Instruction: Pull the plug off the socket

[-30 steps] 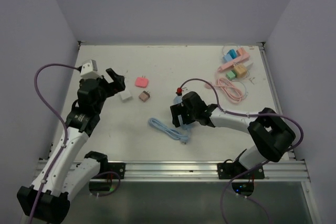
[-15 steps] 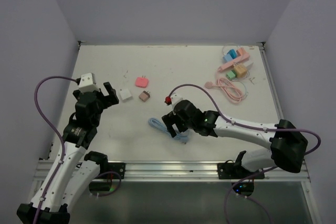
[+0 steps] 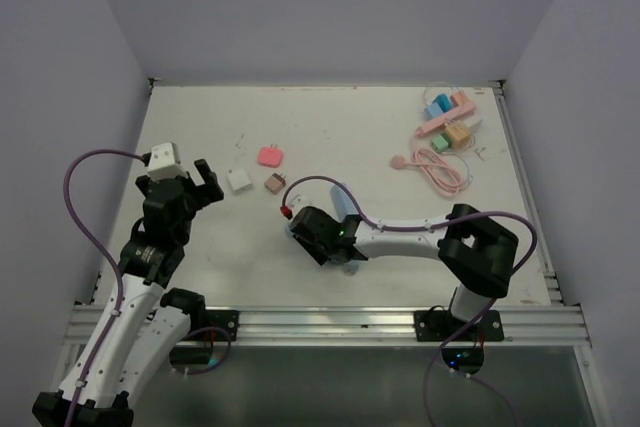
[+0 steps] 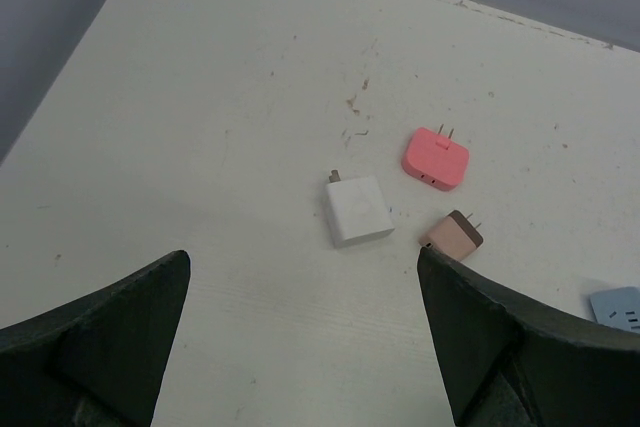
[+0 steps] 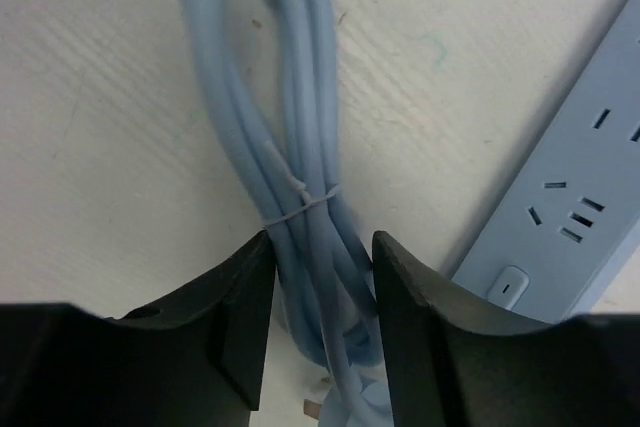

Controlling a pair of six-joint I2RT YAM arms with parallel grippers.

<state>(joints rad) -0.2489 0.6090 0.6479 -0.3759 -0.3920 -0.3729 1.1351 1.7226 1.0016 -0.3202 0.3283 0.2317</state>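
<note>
The socket is a pale blue power strip (image 5: 570, 197); only a short piece (image 3: 347, 205) shows beside my right arm in the top view. Its visible outlets hold no plug. The strip's blue cable bundle (image 5: 300, 177), tied with a thin band, runs between my right gripper's (image 5: 320, 247) fingers, which press on both its sides. That gripper (image 3: 320, 242) sits low at the table's middle front. My left gripper (image 4: 300, 257) hangs wide open and empty over the left side. Three loose plugs lie ahead of it: white (image 4: 358, 210), pink (image 4: 436, 159) and brown (image 4: 452, 235).
A pink power strip with several coloured plugs and a coiled pink cable (image 3: 445, 137) lie at the back right. A purple lead (image 3: 400, 229) loops over my right arm. Walls close the table on three sides.
My right arm has swung left and toward the front, staying low over the blue cable bundle, and its jaws have narrowed onto it. The left arm has drawn back slightly, still open.
</note>
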